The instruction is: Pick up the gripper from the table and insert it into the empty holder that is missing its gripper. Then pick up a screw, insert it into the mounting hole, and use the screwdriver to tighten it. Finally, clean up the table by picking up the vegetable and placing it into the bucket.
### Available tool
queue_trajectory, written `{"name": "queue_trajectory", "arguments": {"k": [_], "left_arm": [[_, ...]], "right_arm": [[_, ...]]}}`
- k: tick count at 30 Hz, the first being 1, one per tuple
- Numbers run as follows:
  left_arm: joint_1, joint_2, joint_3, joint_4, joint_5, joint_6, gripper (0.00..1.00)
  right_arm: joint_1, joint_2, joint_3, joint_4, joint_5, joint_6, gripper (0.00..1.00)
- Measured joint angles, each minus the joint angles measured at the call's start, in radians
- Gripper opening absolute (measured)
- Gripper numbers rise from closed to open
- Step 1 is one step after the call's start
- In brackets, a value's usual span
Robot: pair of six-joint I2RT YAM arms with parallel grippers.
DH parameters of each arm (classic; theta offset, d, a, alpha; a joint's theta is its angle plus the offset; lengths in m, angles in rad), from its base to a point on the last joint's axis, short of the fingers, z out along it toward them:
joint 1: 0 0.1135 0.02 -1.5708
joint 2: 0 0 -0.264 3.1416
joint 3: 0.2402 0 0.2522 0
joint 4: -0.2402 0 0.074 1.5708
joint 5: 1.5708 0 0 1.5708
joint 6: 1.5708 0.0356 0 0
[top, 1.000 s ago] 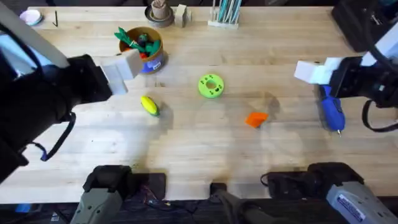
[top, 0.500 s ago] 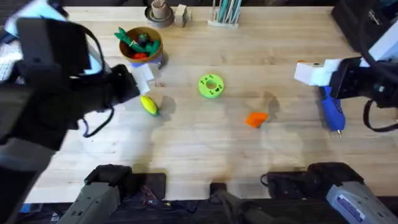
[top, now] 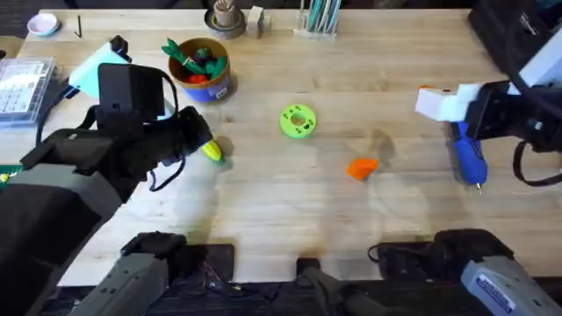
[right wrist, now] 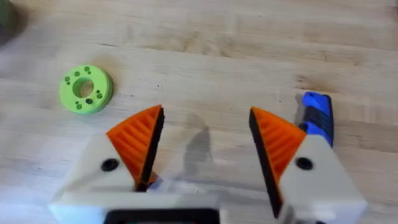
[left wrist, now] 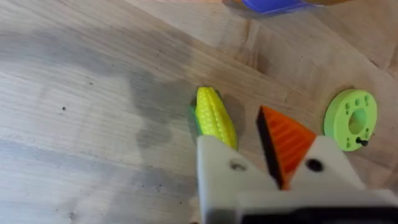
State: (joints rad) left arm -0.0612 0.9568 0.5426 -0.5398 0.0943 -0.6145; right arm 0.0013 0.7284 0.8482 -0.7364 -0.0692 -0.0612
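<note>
- The left end effector was mostly masked by its own dark arm in the overhead view. In the left wrist view one finger ended in a bare white tip and the other carried an orange ribbed pad; they stood spread with a narrow gap, gripping nothing.
- The vegetable was partly covered by that arm from above. In the left wrist view it showed as a small yellow ear of corn with a thin green edge, lying flat on the tabletop, its near end tucked behind the white finger.
- The bucket stood toward the far left of the tabletop, tan-orange with a blue band, red and green toy pieces sticking out of it. The left wrist view cut it down to a blue sliver.
- The right end effector was spread wide, both orange pads apart over bare wood, holding nothing.
- The screwdriver lay at the right side, blue, its upper part hidden under the right arm from above.
- The gripper, a small orange wedge, lay loose near the middle, well apart from the lime-green ring.
</note>
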Motion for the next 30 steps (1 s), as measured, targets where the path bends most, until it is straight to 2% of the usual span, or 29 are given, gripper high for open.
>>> {"name": "queue_trajectory", "arguments": {"k": [1, 2, 9, 10, 15, 16, 17, 21, 26, 28, 30], "left_arm": [[0.0, 0.0, 0.0, 0.001, 0.0, -0.001, 0.091], [0.0, 0.0, 0.0, 0.003, -0.001, 0.001, 0.029], [0.0, -0.025, 0.0, 0.006, 0.02, 0.002, 0.015], [0.0, -0.039, 0.0, 0.006, 0.026, 0.01, 0.082], [0.0, -0.142, 0.026, 0.004, 0.061, 0.047, 0.869], [0.0, -0.166, 0.039, 0.005, 0.065, 0.053, 0.959], [0.0, -0.193, 0.056, 0.005, 0.068, 0.065, 0.986], [0.0, -0.298, 0.13, 0.012, 0.071, 0.101, 0.994], [0.0, -0.417, 0.178, 0.081, 0.077, 0.118, 0.98], [0.0, -0.455, 0.179, 0.107, 0.081, 0.121, 0.786], [0.0, -0.481, 0.179, 0.126, 0.085, 0.126, 0.504]], "right_arm": [[0.0, 0.0, 0.0, 0.0, 0.0, 0.0, 0.866], [0.0, 0.0, 0.0, 0.0, 0.0, 0.0, 0.865], [0.0, 0.0, 0.0, 0.0, 0.0, -0.003, 0.865], [0.0, 0.0, 0.0, 0.0, 0.0, -0.003, 0.865], [0.0, 0.0, 0.0, 0.0, 0.0, -0.003, 0.865], [0.0, 0.0, 0.0, 0.0, 0.0, -0.003, 0.866], [0.0, 0.0, 0.0, 0.0, 0.0, -0.003, 0.866], [0.0, 0.0, 0.0, 0.0, 0.0, -0.006, 0.866], [0.0, 0.0, 0.0, 0.0, 0.0, -0.006, 0.866], [0.0, 0.0, 0.0, 0.0, 0.0, -0.007, 0.866], [0.0, 0.0, 0.0, 0.0, 0.0, -0.006, 0.866]]}}
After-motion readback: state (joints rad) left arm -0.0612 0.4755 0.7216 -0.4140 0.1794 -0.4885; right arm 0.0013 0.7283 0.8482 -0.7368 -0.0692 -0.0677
